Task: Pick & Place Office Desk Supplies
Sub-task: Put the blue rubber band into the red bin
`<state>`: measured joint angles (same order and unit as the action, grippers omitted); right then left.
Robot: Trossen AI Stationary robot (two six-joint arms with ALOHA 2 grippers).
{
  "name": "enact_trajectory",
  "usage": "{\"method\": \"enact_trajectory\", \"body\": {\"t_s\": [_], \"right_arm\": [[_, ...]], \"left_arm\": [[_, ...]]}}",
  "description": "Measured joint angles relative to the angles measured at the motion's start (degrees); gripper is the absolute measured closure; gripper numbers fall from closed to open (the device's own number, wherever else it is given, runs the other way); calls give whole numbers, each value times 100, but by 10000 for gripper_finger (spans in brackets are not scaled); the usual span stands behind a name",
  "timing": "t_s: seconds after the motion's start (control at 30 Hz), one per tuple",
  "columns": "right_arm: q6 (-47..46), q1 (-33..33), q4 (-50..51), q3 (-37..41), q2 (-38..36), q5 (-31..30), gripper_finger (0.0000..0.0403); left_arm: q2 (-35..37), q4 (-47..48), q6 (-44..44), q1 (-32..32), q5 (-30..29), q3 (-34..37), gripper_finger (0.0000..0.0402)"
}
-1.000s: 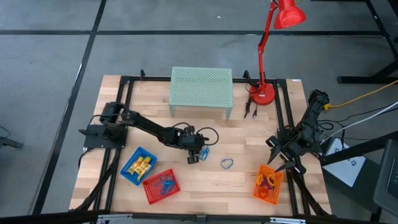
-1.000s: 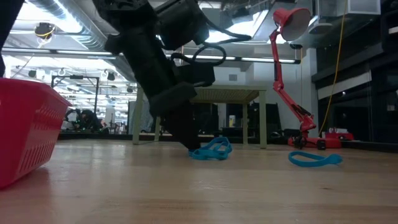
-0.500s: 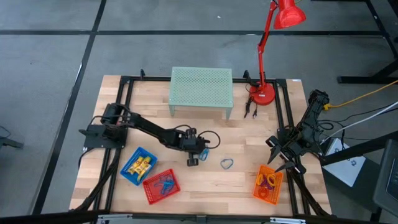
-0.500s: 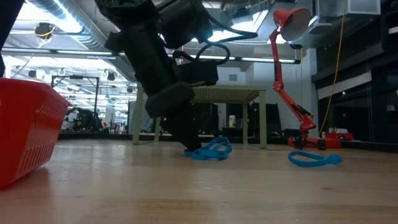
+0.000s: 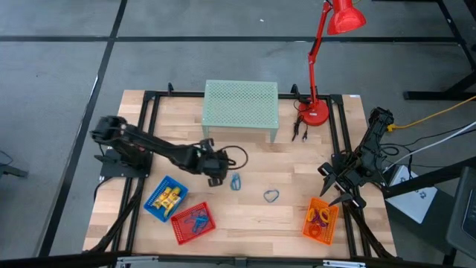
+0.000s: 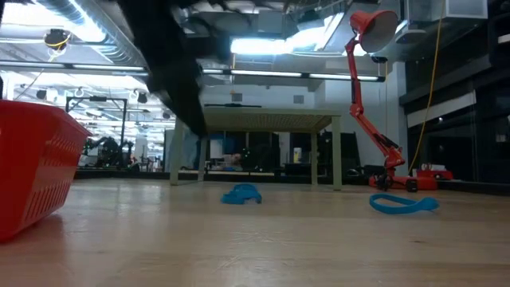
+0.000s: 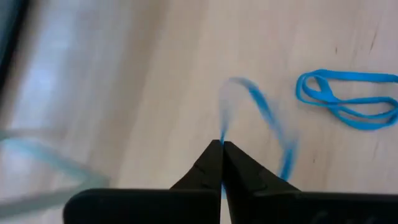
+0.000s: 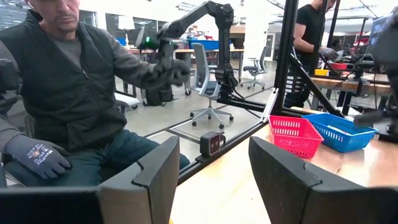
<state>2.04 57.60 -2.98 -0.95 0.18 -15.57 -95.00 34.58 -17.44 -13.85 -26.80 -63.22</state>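
Observation:
Two blue loops lie out on the wooden table. One blue loop (image 5: 236, 182) (image 6: 241, 194) sits just ahead of my left gripper (image 5: 216, 176) (image 7: 222, 144), which is shut, and shows sharp at the right in the left wrist view. The other blue loop (image 5: 271, 196) (image 7: 348, 106) (image 6: 402, 204) lies flat on the table farther right, untouched. My right gripper (image 5: 341, 187) (image 8: 211, 180) waits open at the table's right edge with nothing between its fingers. My left gripper pinches one end of a third blue loop (image 7: 222, 138) between its two fingertips, which come slanting down from the table's left. The band arcs away ahead of the fingers, slack and blurred. The held loop is up off the table.
Near the front left stand a blue basket (image 5: 154, 205) with yellow pieces and a red basket (image 5: 181, 229) (image 6: 32, 171) with clips. An orange basket (image 5: 329, 231) with rings is at the front right. A green mesh shelf (image 5: 240, 108) and a red lamp (image 5: 316, 112) stand at the back. A person (image 8: 68, 81) sits beyond the table.
My left gripper has shut at the blue loop, then drawn back toward the table's left edge and up. The loop has come up off the table with it, leaving another behind. The loop farther right has stayed in place.

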Motion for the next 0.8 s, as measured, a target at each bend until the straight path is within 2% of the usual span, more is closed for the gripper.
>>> {"method": "enact_trajectory", "body": {"t_s": [0.2, 0.37, 0.57, 0.8], "right_arm": [[1, 0, 2, 0, 0, 0, 208], [0, -2, 1, 0, 0, 0, 208], [1, -2, 2, 0, 0, 0, 208], [-1, 0, 0, 0, 0, 0, 208]], "left_arm": [[1050, 387, -387, -540, -457, 9, 399], [1448, 328, -612, -1153, -9, 11, 399], [1400, 8, -1143, -2013, 769, 4, 399], [1105, -56, -2069, -2969, 625, 2, 399]]}}
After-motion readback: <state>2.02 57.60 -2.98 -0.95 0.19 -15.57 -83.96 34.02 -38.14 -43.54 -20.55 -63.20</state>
